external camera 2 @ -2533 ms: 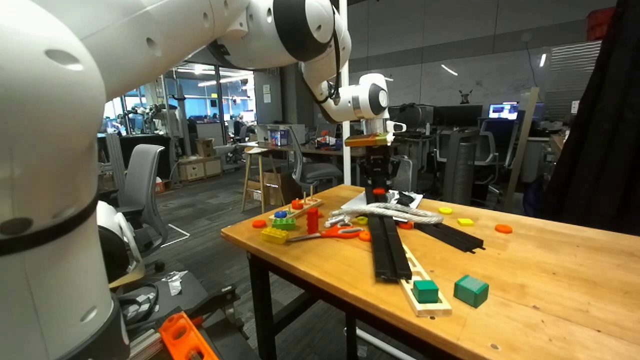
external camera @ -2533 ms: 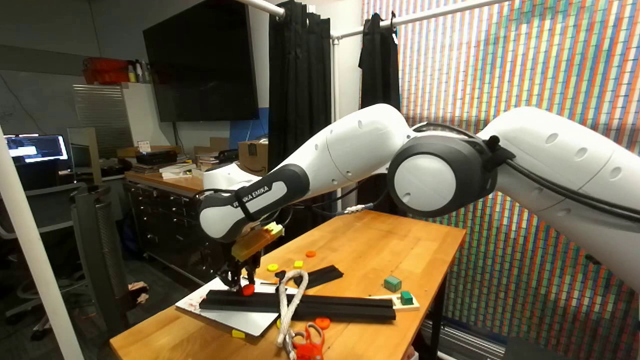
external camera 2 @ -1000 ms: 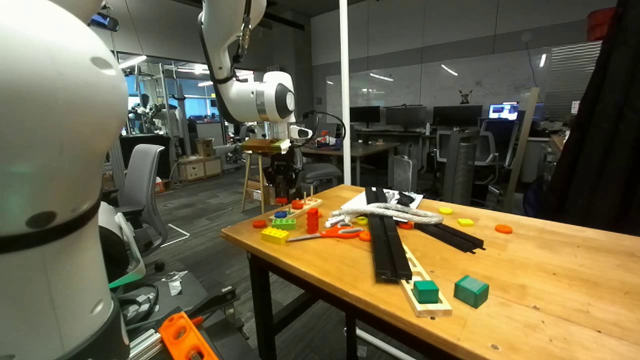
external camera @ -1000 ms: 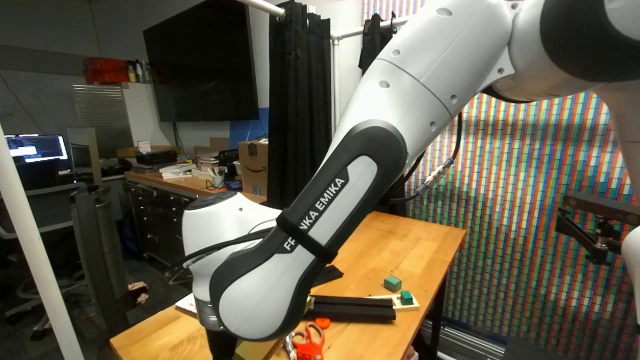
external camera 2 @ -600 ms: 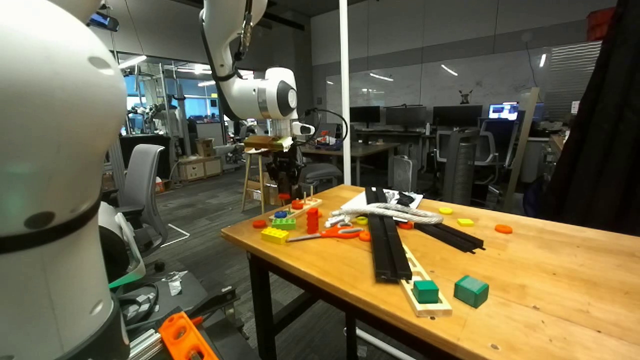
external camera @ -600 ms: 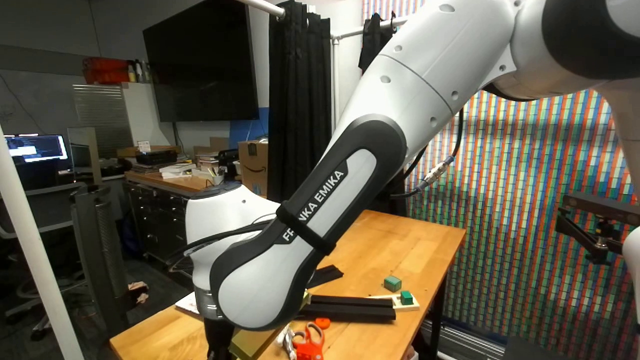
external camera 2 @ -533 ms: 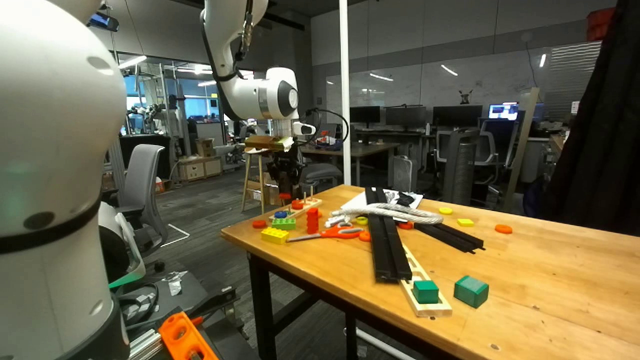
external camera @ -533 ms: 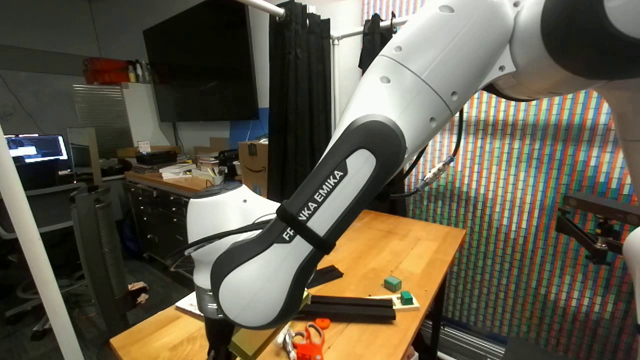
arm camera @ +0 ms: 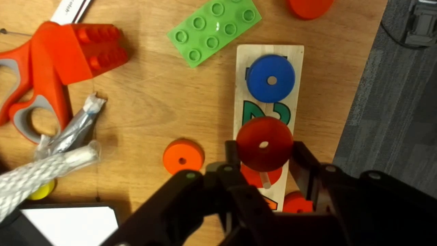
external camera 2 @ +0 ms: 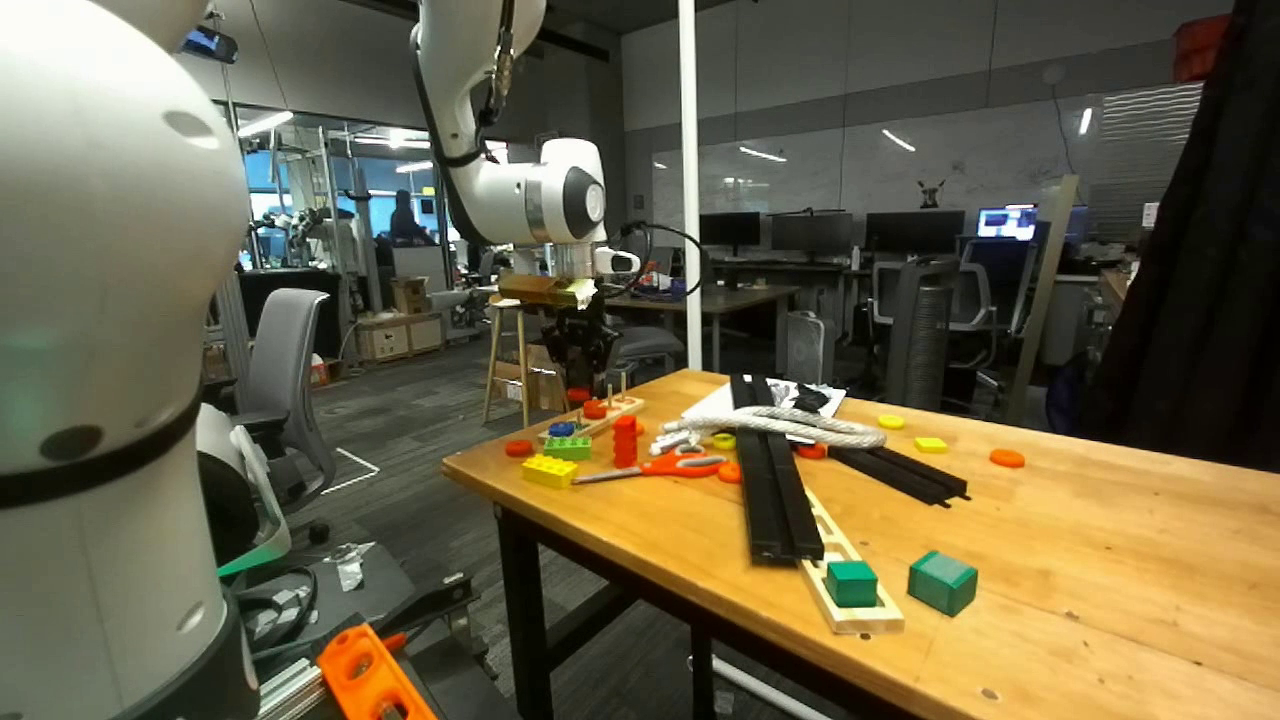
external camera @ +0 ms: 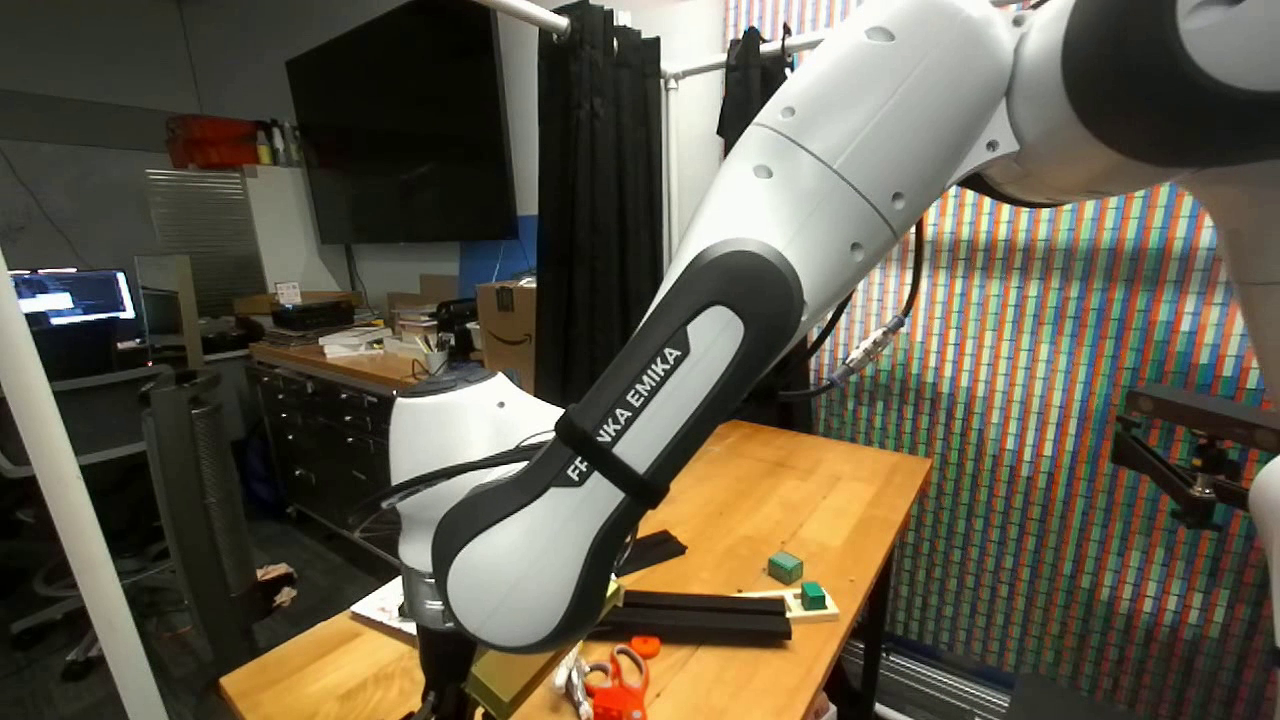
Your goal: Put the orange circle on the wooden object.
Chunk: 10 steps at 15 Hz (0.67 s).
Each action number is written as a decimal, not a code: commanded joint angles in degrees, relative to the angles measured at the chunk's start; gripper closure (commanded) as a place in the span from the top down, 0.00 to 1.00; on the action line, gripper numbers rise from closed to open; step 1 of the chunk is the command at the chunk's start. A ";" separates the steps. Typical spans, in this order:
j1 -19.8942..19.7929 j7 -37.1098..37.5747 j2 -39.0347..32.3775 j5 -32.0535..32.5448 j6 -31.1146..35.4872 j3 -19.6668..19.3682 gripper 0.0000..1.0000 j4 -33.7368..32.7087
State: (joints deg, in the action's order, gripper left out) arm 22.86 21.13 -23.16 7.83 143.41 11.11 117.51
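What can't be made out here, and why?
Wrist view: lower end of wooden board, covered by hand.
Wrist view: board's red disc, partly behind held disc.
Wrist view: scissors, cut off by top and left edges.
In an exterior view: black track, partly behind arm; hand, cut by bottom edge.

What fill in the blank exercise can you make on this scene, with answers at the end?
In the wrist view, the gripper holds a red disc above the wooden peg board, which bears another red disc and a ____ disc.
The studded brick nearest the board there is ____.
In an exterior view, the scissors point toward the ____ brick.
Dark-green blocks there number ____.
Missing words: blue; green; yellow; two.
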 commanded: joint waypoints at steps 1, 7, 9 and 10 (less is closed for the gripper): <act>-1.45 -3.34 -0.84 -2.63 1.89 0.52 0.18 -0.13; -3.17 -7.39 -2.69 -5.71 2.25 0.88 0.18 -1.23; -3.67 -8.76 -3.25 -6.83 2.18 1.14 0.18 -1.72; -3.81 -9.31 -3.55 -7.27 2.14 1.23 0.18 -2.00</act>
State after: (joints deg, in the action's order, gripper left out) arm 20.22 14.63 -25.59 2.83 144.74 11.23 117.14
